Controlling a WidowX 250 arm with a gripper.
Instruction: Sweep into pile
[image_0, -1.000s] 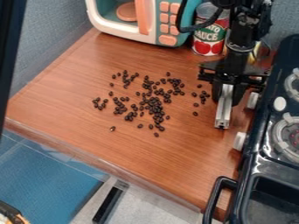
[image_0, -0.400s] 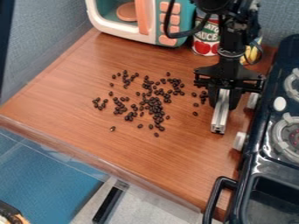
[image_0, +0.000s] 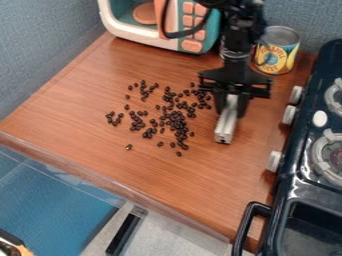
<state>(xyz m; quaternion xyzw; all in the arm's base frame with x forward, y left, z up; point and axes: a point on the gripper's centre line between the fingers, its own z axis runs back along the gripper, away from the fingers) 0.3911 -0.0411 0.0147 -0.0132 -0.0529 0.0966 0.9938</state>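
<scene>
The claw (image_0: 230, 109), clamped on a silver bar (image_0: 226, 128), has shifted off from the stove (image_0: 308, 177) toward the beans (image_0: 175, 121).

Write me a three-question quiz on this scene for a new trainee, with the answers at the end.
1. Multiple choice: what does the hand hold?
a) a spoon
b) a silver bar
c) a sponge

2. True or false: the dark beans are already gathered in one compact pile.

3. Fill in the blank: in the picture, the toy microwave stands to the ____ of the yellow-labelled can.

Key: 1. b; 2. false; 3. left
</scene>
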